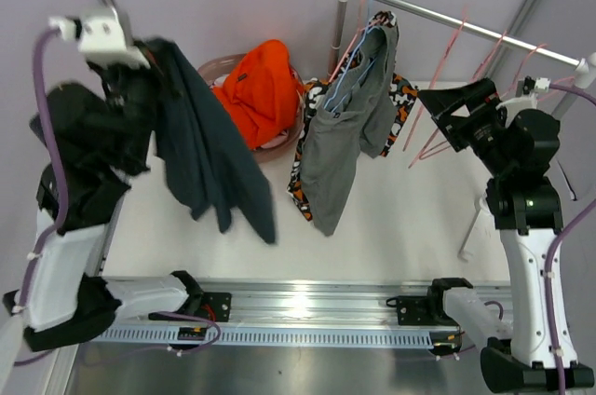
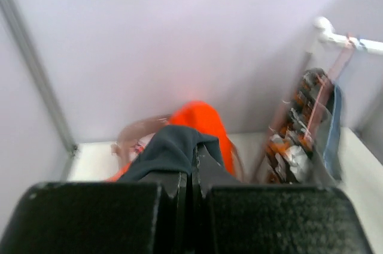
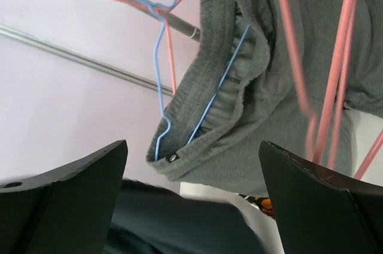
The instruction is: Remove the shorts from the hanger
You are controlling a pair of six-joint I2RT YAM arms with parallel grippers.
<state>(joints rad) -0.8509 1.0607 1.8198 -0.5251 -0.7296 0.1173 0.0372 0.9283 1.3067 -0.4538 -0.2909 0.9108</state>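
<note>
Shorts in dark charcoal [image 1: 209, 157] hang off the clamped left end effector [image 2: 192, 182]; grey shorts [image 1: 340, 148] and patterned shorts [image 1: 400, 92] not yet off their hangers [image 3: 161, 56], right end effector [image 1: 445, 115] gaping open

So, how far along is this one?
Done: orange shorts lie in the basket. In hand: left gripper is shut on the charcoal shorts, away from the rail. Left: grey shorts and patterned shorts hang there; right gripper is open, facing them.
</note>
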